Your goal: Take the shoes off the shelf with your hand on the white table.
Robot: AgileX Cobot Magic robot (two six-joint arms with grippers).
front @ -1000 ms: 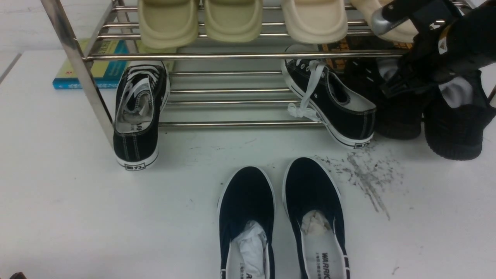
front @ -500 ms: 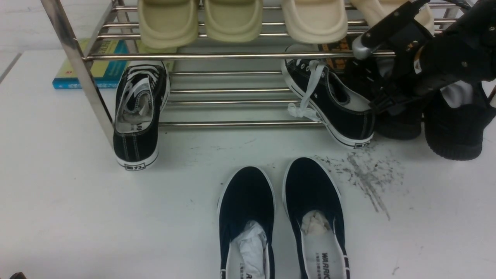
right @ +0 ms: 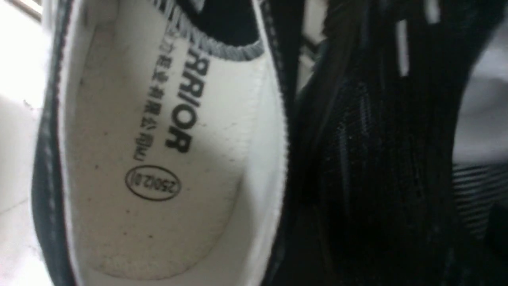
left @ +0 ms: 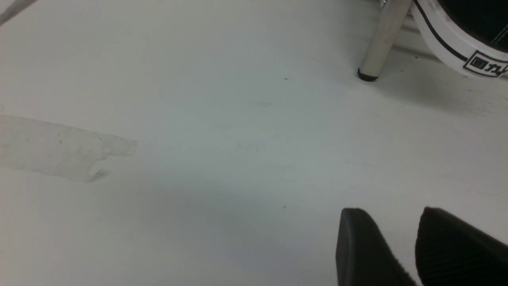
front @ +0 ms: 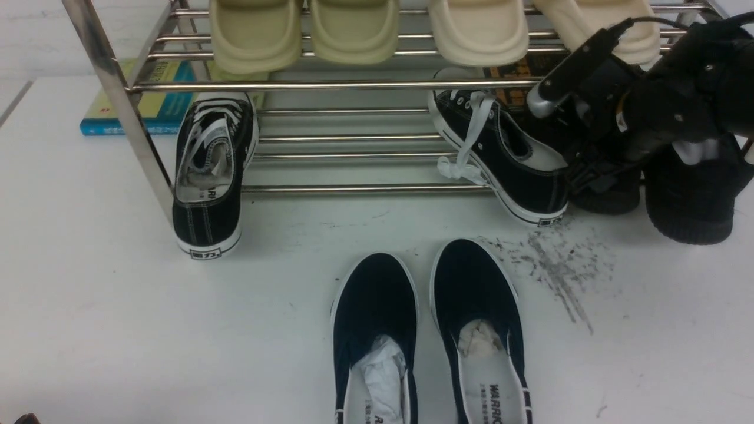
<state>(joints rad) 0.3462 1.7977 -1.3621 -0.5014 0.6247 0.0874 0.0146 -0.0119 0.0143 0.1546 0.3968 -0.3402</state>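
Observation:
The two black knit shoes (front: 607,197) (front: 689,206) stand on the lower tier of the chrome shelf (front: 353,85), at its right end, with white stuffing inside. My right gripper (front: 589,171), black with a silver-grey part, hangs over the left knit shoe, next to a canvas sneaker. The right wrist view shows the knit fabric (right: 377,159) close up beside that sneaker's insole (right: 158,159). Its fingers are lost in the dark. My left gripper (left: 397,238) hovers low over the white table (left: 198,139), its tips slightly apart and empty.
Two black canvas sneakers (front: 209,176) (front: 506,159) lean out of the lower tier. Navy slip-ons (front: 374,318) (front: 477,294) lie on the table in front. Cream slippers (front: 353,29) fill the upper tier. A book (front: 159,100) lies behind. Grey scuff marks (front: 559,265) sit near the shoes.
My right gripper has moved left and down, staying over the left knit shoe beside the sneaker. The shoes have not moved.

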